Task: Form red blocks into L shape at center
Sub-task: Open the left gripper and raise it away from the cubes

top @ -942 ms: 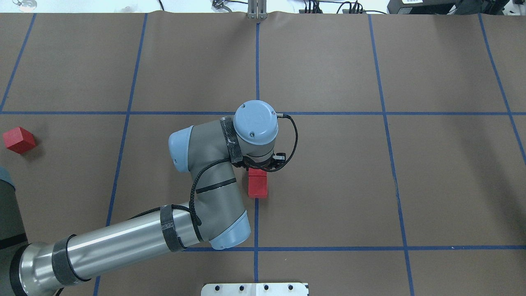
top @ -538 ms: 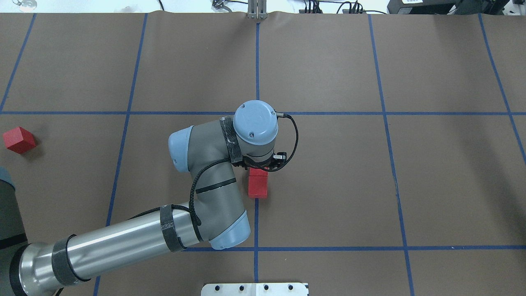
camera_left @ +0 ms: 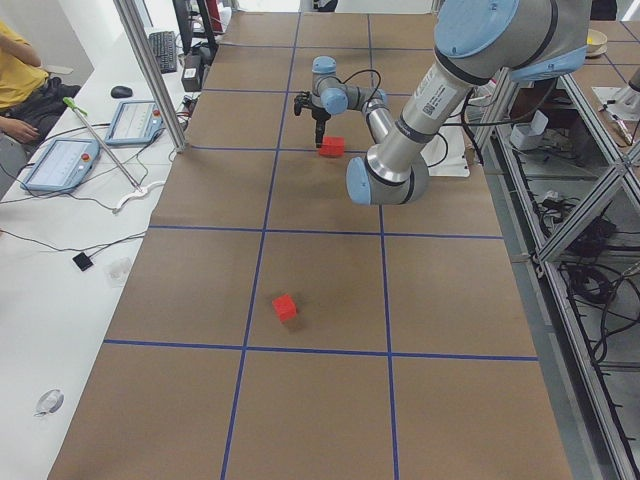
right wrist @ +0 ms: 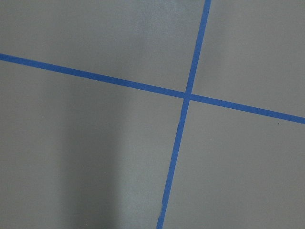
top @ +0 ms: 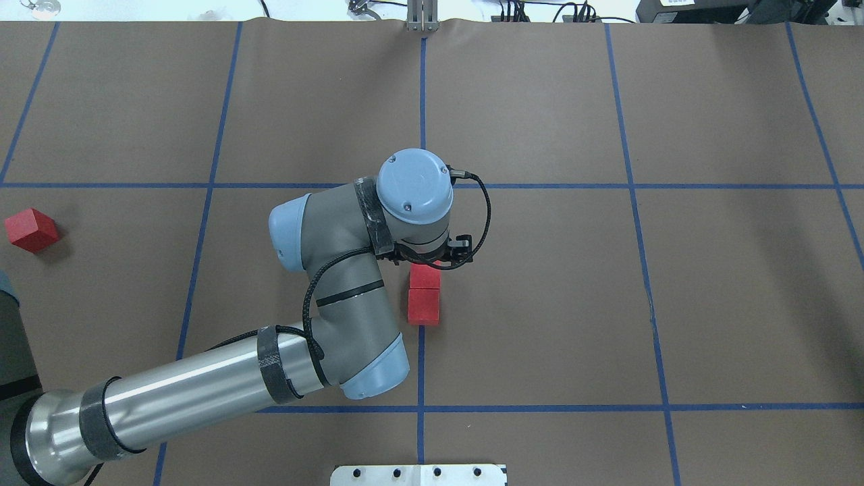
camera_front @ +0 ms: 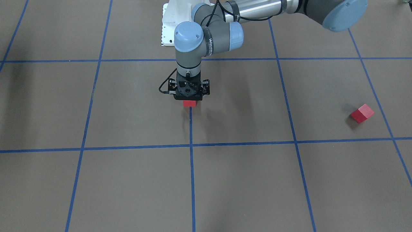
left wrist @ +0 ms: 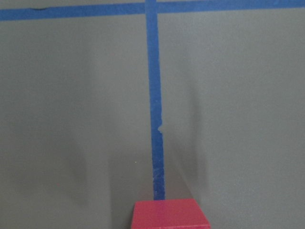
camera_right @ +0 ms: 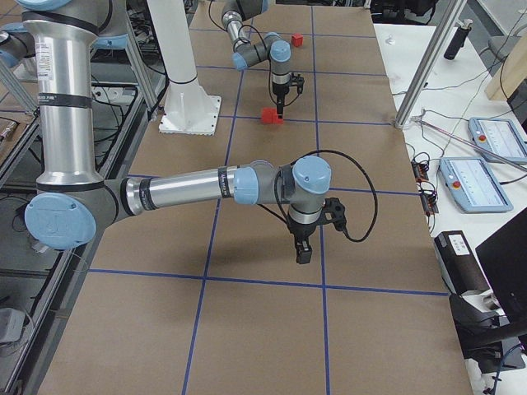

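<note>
Two red blocks lie touching in a row on the blue centre line, the far one (top: 424, 277) and the near one (top: 423, 308). The front view shows only the far one (camera_front: 189, 103), resting on the table. My left gripper (camera_front: 189, 99) hangs just above it, apart from it, and looks open and empty. The left wrist view shows a red block top (left wrist: 170, 213) at its bottom edge and no fingers. The third red block (top: 31, 229) lies alone at the far left and also shows in the front view (camera_front: 362, 113). My right gripper (camera_right: 302, 252) hovers over a grid crossing far from the blocks; I cannot tell its state.
Brown table sheet (top: 540, 270) with blue tape grid lines (top: 634, 185). The white robot base plate (top: 418, 474) is at the near edge. My left forearm (top: 202, 388) stretches across the near left. An operator's desk with tablets (camera_left: 60, 160) is beside the table.
My left wrist has lifted and shifted slightly away from the two centre blocks, so more of the far block shows. Both blocks stayed in place. The far-left block has not moved.
</note>
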Controlling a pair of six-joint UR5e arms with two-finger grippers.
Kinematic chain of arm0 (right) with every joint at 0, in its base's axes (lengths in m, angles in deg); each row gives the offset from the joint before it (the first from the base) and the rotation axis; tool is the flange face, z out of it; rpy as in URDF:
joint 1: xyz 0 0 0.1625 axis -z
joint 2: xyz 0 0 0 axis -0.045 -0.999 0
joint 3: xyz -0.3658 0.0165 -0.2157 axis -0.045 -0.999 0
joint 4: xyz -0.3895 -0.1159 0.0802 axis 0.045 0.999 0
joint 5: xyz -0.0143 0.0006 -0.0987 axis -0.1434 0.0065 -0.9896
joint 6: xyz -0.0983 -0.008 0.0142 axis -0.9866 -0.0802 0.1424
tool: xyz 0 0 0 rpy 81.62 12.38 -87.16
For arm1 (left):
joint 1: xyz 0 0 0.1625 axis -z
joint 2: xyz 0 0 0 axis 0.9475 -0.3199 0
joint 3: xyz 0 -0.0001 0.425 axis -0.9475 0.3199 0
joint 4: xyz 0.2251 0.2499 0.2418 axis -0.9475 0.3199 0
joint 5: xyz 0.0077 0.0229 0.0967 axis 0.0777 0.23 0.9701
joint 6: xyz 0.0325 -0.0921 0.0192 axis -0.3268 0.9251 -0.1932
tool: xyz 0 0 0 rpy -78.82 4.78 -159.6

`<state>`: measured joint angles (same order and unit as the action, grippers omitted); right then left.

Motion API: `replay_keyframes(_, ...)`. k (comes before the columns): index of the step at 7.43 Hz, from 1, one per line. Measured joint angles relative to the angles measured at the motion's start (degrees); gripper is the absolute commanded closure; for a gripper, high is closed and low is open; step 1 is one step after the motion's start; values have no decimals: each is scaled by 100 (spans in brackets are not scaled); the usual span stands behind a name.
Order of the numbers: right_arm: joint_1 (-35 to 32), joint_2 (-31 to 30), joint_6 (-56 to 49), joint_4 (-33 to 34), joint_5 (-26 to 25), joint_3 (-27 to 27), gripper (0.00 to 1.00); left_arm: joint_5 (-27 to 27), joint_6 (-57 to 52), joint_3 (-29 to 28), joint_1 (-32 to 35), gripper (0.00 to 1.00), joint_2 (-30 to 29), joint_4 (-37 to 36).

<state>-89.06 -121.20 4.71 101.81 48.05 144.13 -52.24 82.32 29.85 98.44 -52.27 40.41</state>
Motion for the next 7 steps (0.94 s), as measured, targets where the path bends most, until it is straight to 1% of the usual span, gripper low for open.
replay_keyframes(2,0,11,0,0,-3,6,0,-27,-355,250,196,0,3,-110)
replay_keyframes(4,0,50,0,0,-5,-2,0,-44,-1122,511,484,0,102,-288)
replay_keyframes(5,0,74,0,0,-7,-9,0,-98,-1535,663,664,0,260,-369)
replay_keyframes(6,0,88,0,0,-7,-17,0,-317,-1973,862,914,0,544,-401)
replay_keyframes(7,0,93,0,0,-9,-26,0,-654,-2471,1114,1218,0,935,-411)
